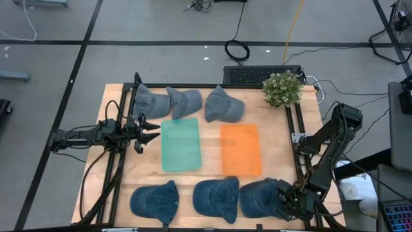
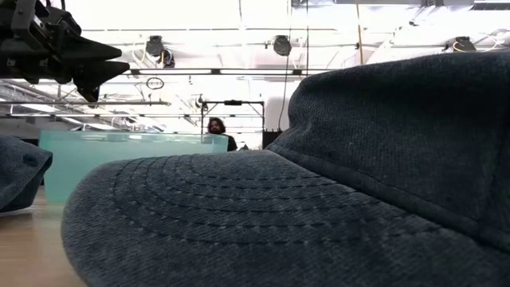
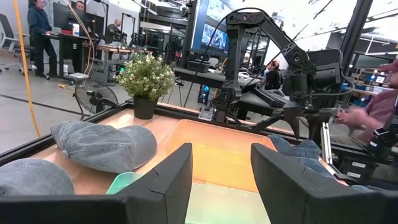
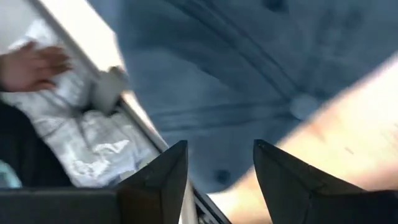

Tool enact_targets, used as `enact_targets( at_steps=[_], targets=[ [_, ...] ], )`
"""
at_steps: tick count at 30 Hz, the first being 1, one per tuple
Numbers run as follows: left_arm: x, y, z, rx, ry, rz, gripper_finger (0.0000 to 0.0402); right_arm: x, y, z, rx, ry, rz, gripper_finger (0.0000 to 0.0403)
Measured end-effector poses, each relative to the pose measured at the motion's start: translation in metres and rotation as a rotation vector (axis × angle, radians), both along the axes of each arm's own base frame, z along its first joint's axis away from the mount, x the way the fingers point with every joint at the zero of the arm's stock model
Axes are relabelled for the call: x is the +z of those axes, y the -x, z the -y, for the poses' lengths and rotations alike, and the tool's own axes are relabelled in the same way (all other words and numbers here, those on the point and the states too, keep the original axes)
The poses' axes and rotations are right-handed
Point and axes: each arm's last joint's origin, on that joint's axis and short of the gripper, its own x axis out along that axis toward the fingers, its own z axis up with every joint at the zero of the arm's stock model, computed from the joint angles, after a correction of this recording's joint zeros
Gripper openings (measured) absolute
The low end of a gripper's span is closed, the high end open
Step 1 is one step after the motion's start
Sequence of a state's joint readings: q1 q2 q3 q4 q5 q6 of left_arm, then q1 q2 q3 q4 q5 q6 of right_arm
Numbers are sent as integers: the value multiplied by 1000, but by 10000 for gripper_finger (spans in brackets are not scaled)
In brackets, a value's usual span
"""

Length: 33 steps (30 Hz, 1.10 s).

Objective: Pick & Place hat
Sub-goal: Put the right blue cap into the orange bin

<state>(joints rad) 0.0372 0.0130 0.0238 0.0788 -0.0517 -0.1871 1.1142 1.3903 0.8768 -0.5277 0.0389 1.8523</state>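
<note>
Six denim hats lie on the wooden table. Three grey-blue ones are at the far side (image 1: 149,101), (image 1: 183,102), (image 1: 223,105). Three darker ones are at the near side (image 1: 156,201), (image 1: 215,198), (image 1: 261,198). A green tray (image 1: 181,144) and an orange tray (image 1: 241,149) lie between the rows. My left gripper (image 1: 151,125) is open and empty above the table, just left of the green tray; it also shows in the left wrist view (image 3: 221,155). My right gripper (image 1: 281,198) is open at the right side of the near right hat (image 4: 249,56). My right gripper is open right at the near right hat's right side (image 4: 205,124), its fingers pointing toward the hat from the table's right. I cannot tell whether the fingers touch the cloth.
A potted plant (image 1: 282,88) stands at the far right corner. Black frame rails (image 1: 297,138) run along the table's left and right edges. A person's hand (image 4: 31,65) shows beyond the table's right edge. The near middle hat (image 2: 319,199) fills the low view.
</note>
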Motion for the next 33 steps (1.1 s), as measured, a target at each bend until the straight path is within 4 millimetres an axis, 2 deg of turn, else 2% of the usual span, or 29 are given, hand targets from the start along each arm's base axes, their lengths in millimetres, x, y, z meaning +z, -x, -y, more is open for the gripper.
enact_targets(
  at_steps=[12,21,30,33],
  targets=[
    [0,0,0,0,0,0,170,-1,-3,1,49,44,66,171],
    [0,0,0,0,0,0,170,-27,-11,-16,114,58,46,170],
    [0,0,0,0,0,0,170,-33,-8,-12,71,100,-29,146],
    [0,0,0,0,0,0,170,-33,-8,-12,91,104,-22,124]
  ],
)
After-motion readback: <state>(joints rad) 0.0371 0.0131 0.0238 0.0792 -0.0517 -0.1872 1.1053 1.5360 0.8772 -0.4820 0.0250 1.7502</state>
